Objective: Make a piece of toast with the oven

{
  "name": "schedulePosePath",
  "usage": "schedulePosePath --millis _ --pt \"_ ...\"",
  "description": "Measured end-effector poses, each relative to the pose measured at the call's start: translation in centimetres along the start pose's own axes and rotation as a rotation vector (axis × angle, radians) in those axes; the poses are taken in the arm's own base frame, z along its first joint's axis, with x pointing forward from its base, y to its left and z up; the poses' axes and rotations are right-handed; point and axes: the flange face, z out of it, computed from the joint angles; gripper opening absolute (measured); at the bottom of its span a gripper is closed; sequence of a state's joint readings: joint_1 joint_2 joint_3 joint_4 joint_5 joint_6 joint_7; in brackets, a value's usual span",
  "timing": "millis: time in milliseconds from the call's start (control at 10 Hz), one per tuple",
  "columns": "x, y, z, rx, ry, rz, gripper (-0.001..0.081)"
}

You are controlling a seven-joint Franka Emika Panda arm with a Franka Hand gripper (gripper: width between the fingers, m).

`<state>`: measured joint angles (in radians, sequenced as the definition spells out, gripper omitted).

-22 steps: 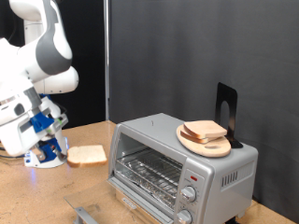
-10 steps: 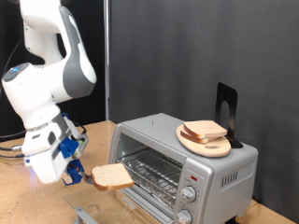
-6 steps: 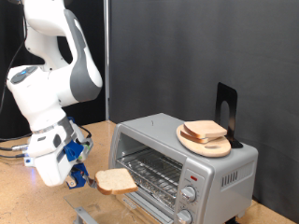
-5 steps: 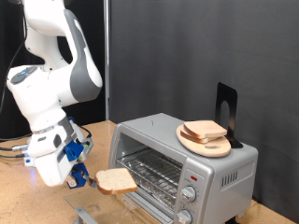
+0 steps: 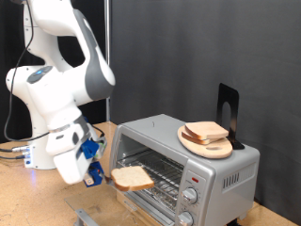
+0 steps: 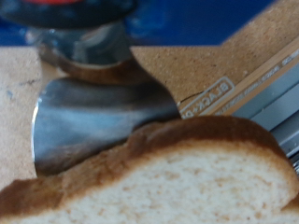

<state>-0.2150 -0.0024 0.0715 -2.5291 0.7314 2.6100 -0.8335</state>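
1. One slice is in play: the piece of toast (image 5: 132,176) is carried flat and clear of the counter (image 5: 28,193), just in front of the open mouth of the oven (image 5: 183,169).
2. The gripper (image 5: 102,172) holds the edge of the slice farthest from the oven. In the wrist view the piece of toast (image 6: 187,173) fills the lower part of the picture, and a shiny metal shape (image 6: 98,117) is seen partly hidden behind its crust.
3. The oven is placed towards the counter's right edge, at the back. Its glass door is judged to be lowered, since the wire rack (image 5: 155,174) is exposed and nothing is seen across the opening.
4. The slice is not yet on the rack; its leading edge is seen level with the front of the opening. It does not yet touch the rack.
5. A round wooden board (image 5: 207,143) with further bread is set on top of the oven, in front of a black stand (image 5: 228,108). These are not part of the work in hand.
6. Progress is judged as follows:
   - Done: the slice has been picked up and brought to the oven.
   - Left: placement on the rack, closing of the door, and setting of the two knobs (image 5: 189,197).
7. The red light (image 5: 195,177) is visible on the front panel; whether it is lit cannot be told.
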Motion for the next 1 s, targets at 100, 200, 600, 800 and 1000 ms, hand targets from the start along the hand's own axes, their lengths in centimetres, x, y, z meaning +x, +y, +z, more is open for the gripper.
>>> schedulePosePath --millis 100,200,600,800,1000 --pt "0.1 -0.9 0.4 -0.016 0.009 -0.020 0.0387" --pt "0.2 -1.8 0.7 -0.026 0.016 -0.038 0.0387" --pt "0.0 -5.6 1.8 -0.046 0.047 -0.094 0.0387" --pt "-0.7 -7.1 2.0 -0.045 0.043 -0.116 0.0387" --pt "-1.7 -7.4 2.2 -0.049 0.028 -0.127 0.0387"
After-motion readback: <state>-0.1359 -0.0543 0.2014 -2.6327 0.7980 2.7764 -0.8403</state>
